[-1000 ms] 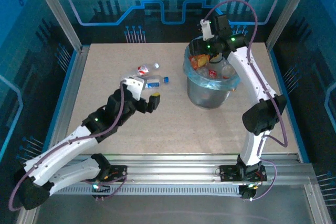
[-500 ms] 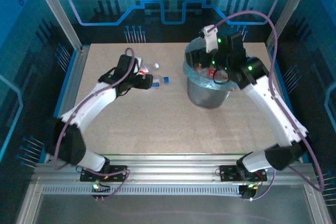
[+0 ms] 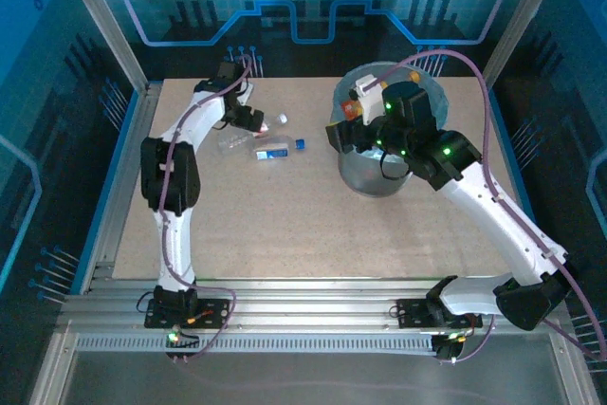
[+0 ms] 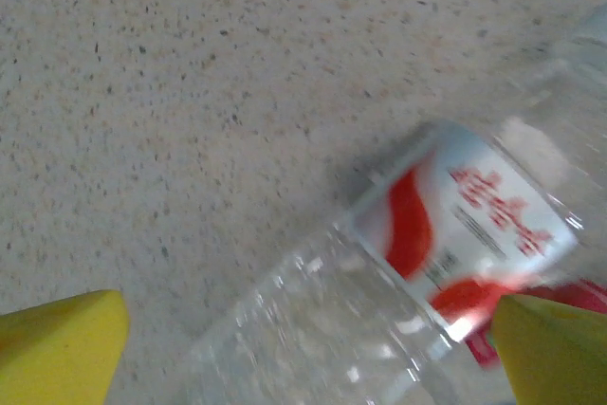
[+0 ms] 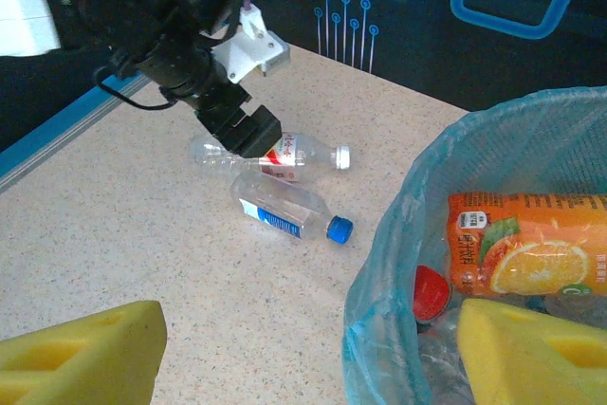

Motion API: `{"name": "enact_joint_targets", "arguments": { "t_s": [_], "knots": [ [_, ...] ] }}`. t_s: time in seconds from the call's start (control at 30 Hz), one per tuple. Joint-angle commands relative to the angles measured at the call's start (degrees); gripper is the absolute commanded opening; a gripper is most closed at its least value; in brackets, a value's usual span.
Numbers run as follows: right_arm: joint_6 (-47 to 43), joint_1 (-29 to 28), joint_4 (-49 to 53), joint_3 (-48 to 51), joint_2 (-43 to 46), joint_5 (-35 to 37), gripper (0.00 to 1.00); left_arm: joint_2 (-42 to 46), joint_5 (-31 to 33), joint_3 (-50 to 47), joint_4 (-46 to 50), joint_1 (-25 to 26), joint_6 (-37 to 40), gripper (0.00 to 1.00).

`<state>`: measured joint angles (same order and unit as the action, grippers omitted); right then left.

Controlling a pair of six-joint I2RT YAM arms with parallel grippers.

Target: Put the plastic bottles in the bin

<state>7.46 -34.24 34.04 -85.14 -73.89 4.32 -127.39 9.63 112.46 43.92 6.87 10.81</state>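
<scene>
Two plastic bottles lie on the table left of the bin. One has a red-and-white label (image 5: 294, 152) (image 4: 465, 225) and a white cap (image 3: 282, 119); the other has a blue label (image 5: 283, 209) (image 3: 273, 153) and a blue cap. My left gripper (image 3: 248, 123) (image 4: 308, 348) is open, low over the red-labelled bottle, whose clear body lies between the yellow fingers (image 4: 59, 348). The grey bin (image 3: 375, 177) with its light-blue bag (image 5: 408, 234) holds an orange-labelled bottle (image 5: 526, 255) and others. My right gripper (image 3: 343, 135) (image 5: 308, 353) hangs open over the bin's left rim, holding nothing.
The left arm (image 3: 171, 168) stretches along the table's left side to the far back. A blue-lit back wall (image 5: 427, 7) and metal frame rails close the table in. Bare speckled tabletop (image 3: 285, 225) spreads in front of the bottles and bin.
The left arm reached farther back and came down over the red-labelled bottle. The right gripper drew back from over the bin to its left rim.
</scene>
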Motion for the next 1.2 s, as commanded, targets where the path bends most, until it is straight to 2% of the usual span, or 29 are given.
{"name": "enact_joint_targets", "arguments": {
  "t_s": [0.0, 0.17, 0.4, 0.63, 0.77, 1.0, 1.17],
  "knots": [
    [-0.6, -1.0, 0.3, 0.1, 0.4, 0.2, 0.81, -5.4, -4.3, 6.6, 8.9, 0.5, 4.8, 0.99],
    [-1.2, -1.1, 1.1, -0.6, 0.2, 0.8, 0.81, -11.3, -5.8, 13.7, 13.3, 0.6, 7.9, 0.99],
    [-1.1, -1.1, 1.7, 0.1, 0.2, 1.2, 0.81, -15.4, -7.8, 17.6, 16.0, 0.5, 8.3, 0.98],
    [-0.8, -1.1, 2.0, 0.0, 0.3, 0.9, 0.81, -15.7, -7.1, 18.7, 16.3, 0.2, 7.6, 0.8],
    [-0.8, -1.1, 1.8, -0.1, 0.6, 0.9, 0.81, -13.0, -8.0, 19.2, 15.1, -0.4, 6.0, 0.65],
    [-0.2, -1.1, 2.3, 0.4, 2.2, 3.7, 0.81, -4.9, -10.5, 19.2, 13.6, -0.9, 0.3, 0.58],
    [0.4, 0.3, 4.6, 0.2, 4.1, 9.1, 0.8, 6.3, -14.4, 18.6, 11.3, 1.7, -6.9, 0.54]
  ]
}}
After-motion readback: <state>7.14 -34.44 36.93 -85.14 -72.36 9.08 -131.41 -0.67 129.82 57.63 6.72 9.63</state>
